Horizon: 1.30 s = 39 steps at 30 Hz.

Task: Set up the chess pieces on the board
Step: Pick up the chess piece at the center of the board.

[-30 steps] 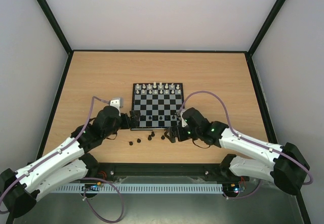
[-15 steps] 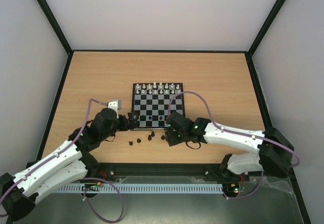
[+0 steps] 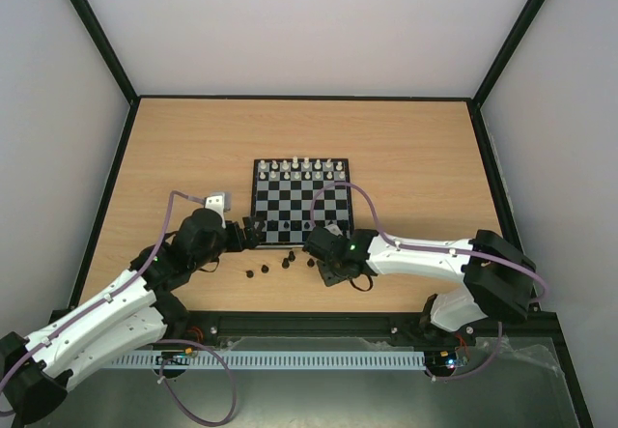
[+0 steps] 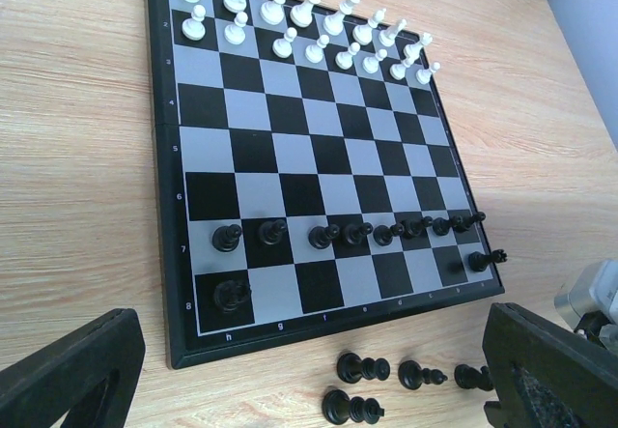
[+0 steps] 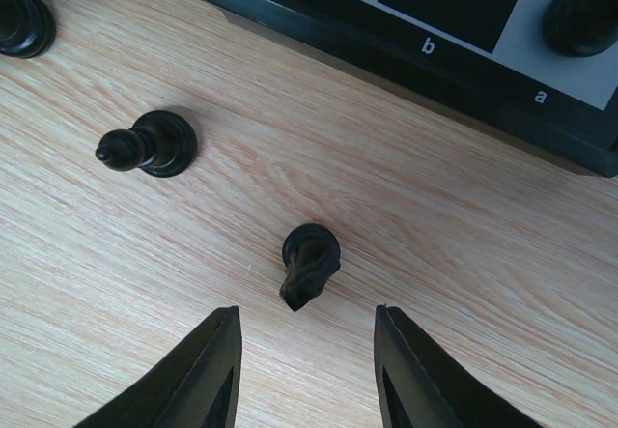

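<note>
Right wrist footage is framed at its near edge by the right gripper [image 5: 304, 324], whose two dark fingers [image 5: 208, 380] are parted, with only bare table [image 5: 463, 254] seen between them; nothing is held. Just past the fingertips a black knight [image 5: 309, 262] is found on the wood, clear of both fingers. Farther off to the left a second black piece [image 5: 150, 145] is seen, and beyond it the dark border of the board [image 5: 425, 46], lettered c, b and a, with one black piece [image 5: 582, 14] set on the corner square above the a. From the left wrist, the left gripper [image 4: 314, 331] is shown spread wide and empty, its fingers [image 4: 72, 375] pushed out to the two lower corners. A few loose black pieces [image 4: 410, 375] are scattered on the table just short of the board's near edge. On the board, a black corner piece [image 4: 230, 296] is placed in the nearest rank, a row of black pawns [image 4: 348, 233] is lined up behind it, and two ranks of white pieces [image 4: 309, 17] are ranged along the far edge.
</note>
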### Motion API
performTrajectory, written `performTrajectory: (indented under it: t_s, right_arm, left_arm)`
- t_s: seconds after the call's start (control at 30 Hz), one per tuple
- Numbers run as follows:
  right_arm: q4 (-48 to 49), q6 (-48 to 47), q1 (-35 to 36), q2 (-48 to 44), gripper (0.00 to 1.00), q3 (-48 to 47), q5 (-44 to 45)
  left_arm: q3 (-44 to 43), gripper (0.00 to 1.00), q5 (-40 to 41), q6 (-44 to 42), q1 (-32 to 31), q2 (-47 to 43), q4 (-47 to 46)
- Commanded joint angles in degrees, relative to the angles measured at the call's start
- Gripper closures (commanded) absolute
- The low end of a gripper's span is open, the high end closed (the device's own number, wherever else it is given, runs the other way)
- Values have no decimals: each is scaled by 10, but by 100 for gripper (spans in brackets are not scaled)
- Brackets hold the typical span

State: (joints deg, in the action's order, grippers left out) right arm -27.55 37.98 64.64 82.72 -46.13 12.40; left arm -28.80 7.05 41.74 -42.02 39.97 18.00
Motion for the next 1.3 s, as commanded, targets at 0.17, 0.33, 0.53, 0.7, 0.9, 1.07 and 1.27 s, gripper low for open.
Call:
performTrajectory:
  t_s: [0.17, 0.33, 0.53, 0.7, 0.9, 1.07, 1.27]
  right_arm:
    - [-14, 6, 4, 23, 65, -12, 15]
    - [-9, 7, 4, 31, 66, -18, 27]
    - [-3, 7, -2, 41, 70, -24, 33]
    - [4, 5, -6, 50, 73, -25, 30]
    - [2, 3, -7, 53, 79, -28, 32]
    - [0, 2, -11, 48, 85, -28, 37]
    - [-7, 1, -17, 40, 92, -24, 43]
  left_arm:
    - [8, 1, -5, -1, 4, -10, 2]
    - [9, 1, -5, 0, 4, -12, 3]
    - [10, 1, -8, 0, 4, -15, 4]
    - [10, 1, -9, -2, 4, -13, 2]
    - [10, 1, -8, -3, 4, -13, 1]
    - [10, 1, -8, -2, 4, -11, -1]
    - [9, 1, -9, -3, 4, -5, -4]
